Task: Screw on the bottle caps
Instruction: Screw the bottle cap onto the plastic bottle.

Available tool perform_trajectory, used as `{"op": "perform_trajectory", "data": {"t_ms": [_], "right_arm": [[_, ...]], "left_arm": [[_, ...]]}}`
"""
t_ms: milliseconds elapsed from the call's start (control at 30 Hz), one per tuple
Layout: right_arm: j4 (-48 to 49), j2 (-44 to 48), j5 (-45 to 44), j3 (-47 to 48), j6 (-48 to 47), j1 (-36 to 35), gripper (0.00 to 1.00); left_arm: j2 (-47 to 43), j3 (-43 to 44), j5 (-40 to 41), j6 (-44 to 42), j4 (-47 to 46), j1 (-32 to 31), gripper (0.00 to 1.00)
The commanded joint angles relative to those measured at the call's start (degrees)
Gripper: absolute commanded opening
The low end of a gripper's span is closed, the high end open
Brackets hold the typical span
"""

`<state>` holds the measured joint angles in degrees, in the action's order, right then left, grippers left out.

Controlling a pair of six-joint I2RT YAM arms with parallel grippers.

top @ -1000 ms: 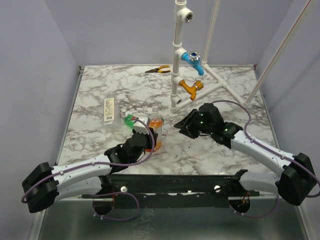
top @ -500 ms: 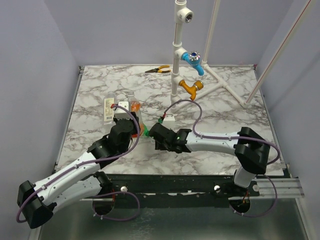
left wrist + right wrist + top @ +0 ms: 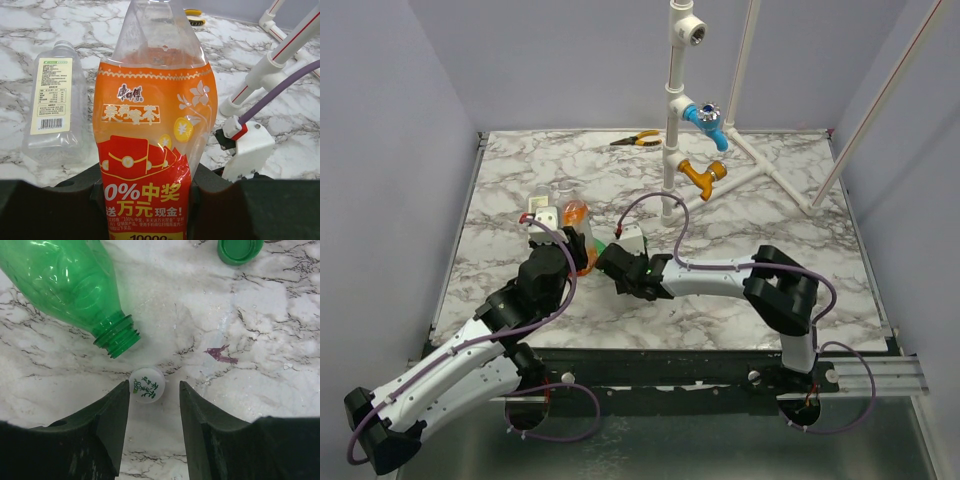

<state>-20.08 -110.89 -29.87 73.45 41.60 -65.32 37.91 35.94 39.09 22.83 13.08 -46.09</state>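
My left gripper (image 3: 145, 195) is shut on the lower body of the wide orange bottle (image 3: 150, 115), which it holds upright; the bottle's top is out of the left wrist view. Seen from above, that bottle (image 3: 575, 214) stands at the table's left middle. The clear bottle (image 3: 52, 100) with a pale label lies just left of it. In the right wrist view the green bottle (image 3: 65, 285) lies on its side with its neck open. A white cap (image 3: 146, 385) rests on the table between the open fingers of my right gripper (image 3: 154, 390), close to the left finger. The dark green cap (image 3: 239, 250) lies further off.
A white pipe frame (image 3: 672, 150) with a blue tap handle (image 3: 705, 118) and an orange one (image 3: 705, 175) stands at the back middle. Pliers (image 3: 636, 140) lie at the back edge. A purple mark (image 3: 222, 354) stains the marble. My right wrist (image 3: 247, 150) sits close beside the orange bottle.
My left arm carried the orange bottle back and to the left. My right arm moved a little left and down to the green bottle and now hovers over the white cap.
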Motion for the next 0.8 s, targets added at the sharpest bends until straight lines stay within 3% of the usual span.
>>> {"op": "perform_trajectory", "data": {"t_ms": [0, 633, 767], "right_arm": [[1.0, -2.8, -2.4, 1.8, -1.9, -0.5, 0.49], [-0.9, -4.8, -3.8, 0.9, 2.0, -1.4, 0.47], [-0.6, -4.0, -4.0, 0.2, 1.7, -1.4, 0.36]], "left_arm": [[-0.6, 0.6, -1.5, -1.9, 1.4, 0.3, 0.0], [0.8, 0.5, -4.5, -2.9, 1.3, 0.3, 0.0], [0.7, 0.5, -6.0, -3.4, 0.8, 0.3, 0.0]]}}
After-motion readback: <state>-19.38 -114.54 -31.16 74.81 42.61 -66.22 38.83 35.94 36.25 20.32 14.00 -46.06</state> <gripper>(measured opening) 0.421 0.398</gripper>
